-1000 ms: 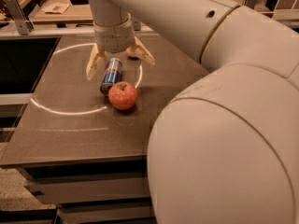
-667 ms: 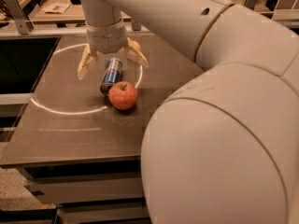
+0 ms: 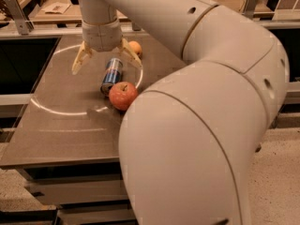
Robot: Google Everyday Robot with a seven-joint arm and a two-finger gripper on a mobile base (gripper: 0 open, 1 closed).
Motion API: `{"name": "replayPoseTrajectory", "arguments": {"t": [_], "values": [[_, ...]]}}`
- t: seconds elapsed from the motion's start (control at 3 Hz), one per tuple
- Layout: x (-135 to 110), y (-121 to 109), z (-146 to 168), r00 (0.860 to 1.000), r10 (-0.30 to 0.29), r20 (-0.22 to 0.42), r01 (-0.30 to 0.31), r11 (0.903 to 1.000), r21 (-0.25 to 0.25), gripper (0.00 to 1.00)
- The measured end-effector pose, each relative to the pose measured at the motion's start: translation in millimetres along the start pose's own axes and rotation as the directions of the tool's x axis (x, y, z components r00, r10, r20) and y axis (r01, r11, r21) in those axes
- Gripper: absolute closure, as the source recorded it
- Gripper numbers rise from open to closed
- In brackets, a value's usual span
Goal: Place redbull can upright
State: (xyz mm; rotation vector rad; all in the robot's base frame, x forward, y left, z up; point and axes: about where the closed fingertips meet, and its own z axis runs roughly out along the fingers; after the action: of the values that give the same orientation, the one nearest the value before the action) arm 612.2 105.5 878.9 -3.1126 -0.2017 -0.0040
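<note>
While can [image 3: 111, 75] lies on side near middle of table [image 3: 56, 125], just beside apple [image 3: 123, 95], we hold gripper [image 3: 107, 65] above its far end, fingers spread wide, empty. Can's long axis runs far edge to near edge, between fingers.

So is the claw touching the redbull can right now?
Apart. The camera view shows the open claw straddling the lying redbull can, with bare table visible between the can and both fingers.
</note>
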Motion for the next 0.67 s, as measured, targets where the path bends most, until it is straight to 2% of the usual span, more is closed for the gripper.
{"name": "replayPoseTrajectory", "arguments": {"t": [0.33,0.67], "values": [[15.2,-10.6,13.7,0.998,0.061,-0.016,-0.06,0.9979,0.024,0.0],[20.1,-13.9,15.3,0.998,0.062,-0.032,-0.061,0.9975,0.037,0.0]]}}
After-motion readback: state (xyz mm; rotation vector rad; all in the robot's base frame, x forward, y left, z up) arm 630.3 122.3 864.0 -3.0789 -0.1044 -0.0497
